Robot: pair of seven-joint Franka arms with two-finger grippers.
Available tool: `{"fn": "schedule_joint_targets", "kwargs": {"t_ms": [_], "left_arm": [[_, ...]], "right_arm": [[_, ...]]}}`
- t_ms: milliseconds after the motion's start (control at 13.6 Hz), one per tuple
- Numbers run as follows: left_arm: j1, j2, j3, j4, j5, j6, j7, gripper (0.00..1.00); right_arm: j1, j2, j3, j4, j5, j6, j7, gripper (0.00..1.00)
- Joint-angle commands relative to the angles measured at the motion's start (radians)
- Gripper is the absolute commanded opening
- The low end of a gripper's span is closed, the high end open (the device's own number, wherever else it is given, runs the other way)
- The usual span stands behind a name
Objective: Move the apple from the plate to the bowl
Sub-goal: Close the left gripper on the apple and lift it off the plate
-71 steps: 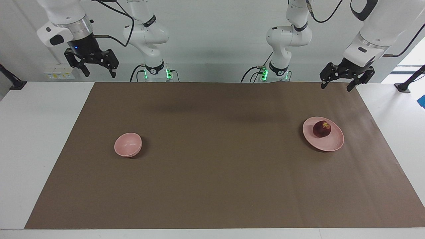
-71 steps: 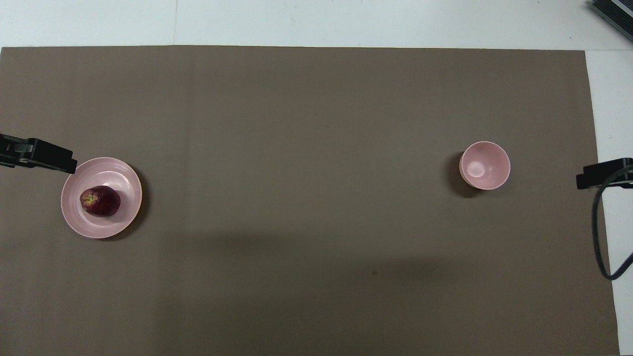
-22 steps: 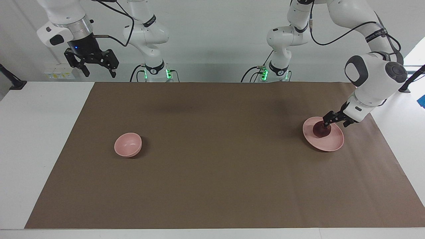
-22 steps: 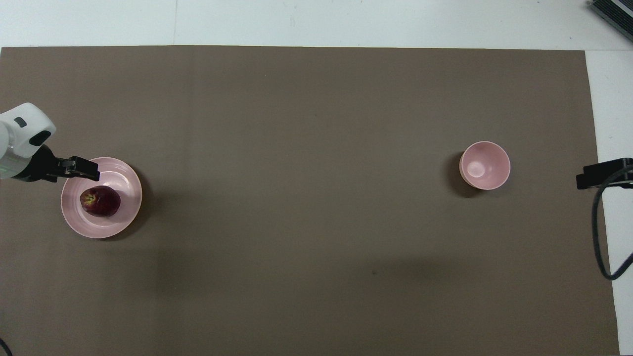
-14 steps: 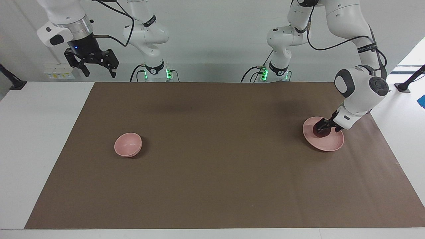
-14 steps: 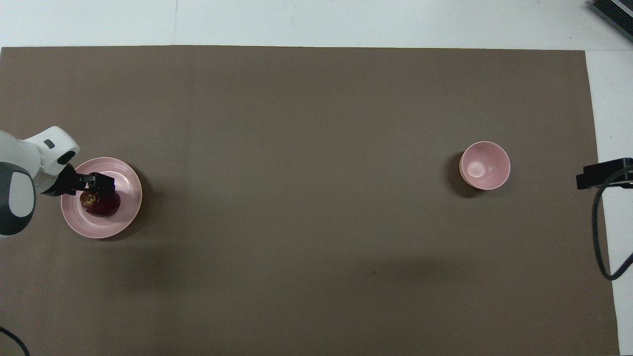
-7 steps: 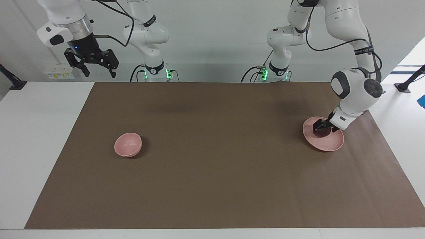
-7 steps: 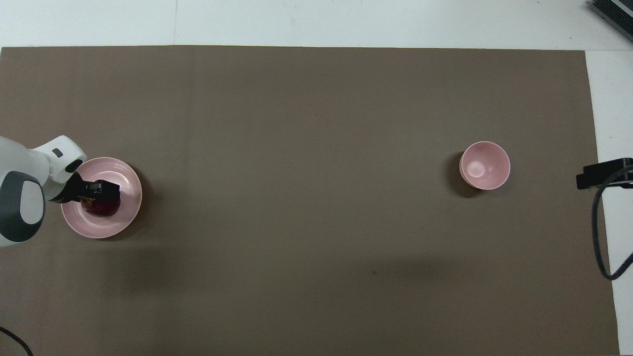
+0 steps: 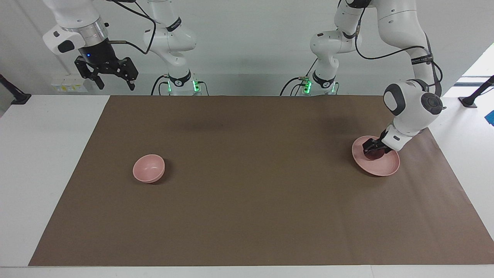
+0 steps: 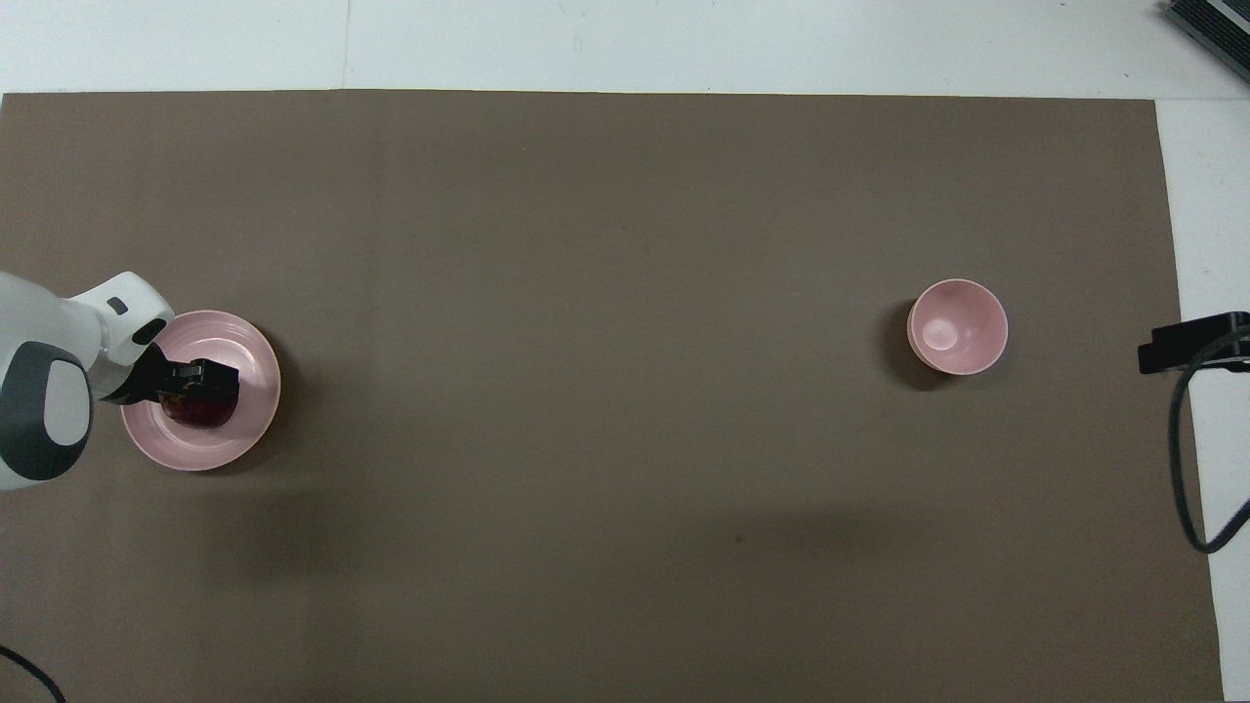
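We see the right pincer (image 9: pixel 110 77) raised at the right arm's end of the bench (image 9: pixel 42 154), high up at the middle of the brown mat's side edge, with its two fingers spread apart and nothing between them; this arm waits.

At the left arm's end, the left pincer (image 9: pixel 372 150) reaches nearly straight down into the plate (image 9: pixel 380 168), and its dark fingers sit right at the apple (image 9: pixel 373 154). In the overhead view the left pincer (image 10: pixel 200 383) covers the top of the apple (image 10: pixel 200 410), so only a dark red edge of the fruit shows beneath it. We cannot tell whether the fingers are pressed on the apple or merely spread around it.

The apple rests on the plate (image 10: pixel 195 449), toward the side of the plate nearer the robots. The plate lies flat on the mat (image 10: pixel 625 488).

Farther from the robots than the plate, and well apart from it toward the right arm's end, the bowl (image 9: pixel 148 168) stands upright on the mat. From above the bowl (image 10: pixel 957 326) shows a bare pink inside.
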Motion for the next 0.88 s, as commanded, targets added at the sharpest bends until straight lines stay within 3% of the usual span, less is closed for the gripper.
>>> {"fn": "schedule_joint_targets", "kwargs": {"t_ms": [0,74,147,221,294,809], "left_arm": [[0.008,-0.017,-0.006,-0.027,-0.008,0.025,-0.001,1.0],[0.009,-0.019,-0.006,-0.03,-0.008,0.025,-0.001,0.83],[0.011,-0.02,-0.006,-0.032,-0.008,0.026,-0.006,0.44],[0.012,-0.02,-0.006,-0.032,-0.008,0.025,-0.004,0.18],[0.011,-0.02,-0.006,-0.032,-0.008,0.025,-0.004,0.0],[0.0,-0.014,-0.006,-0.016,-0.01,0.011,-0.007,0.0]], "right_arm": [[-0.01,-0.012,0.007,-0.008,0.006,-0.004,-0.018,1.0],[-0.01,-0.012,0.007,-0.008,0.005,-0.004,-0.018,1.0],[-0.01,-0.012,0.007,-0.008,0.006,-0.004,-0.018,1.0],[-0.01,-0.012,0.007,-0.008,0.006,-0.004,-0.018,1.0],[-0.01,-0.012,0.007,-0.008,0.006,-0.004,-0.018,1.0],[-0.01,-0.012,0.007,-0.008,0.006,-0.004,-0.018,1.0]]}}
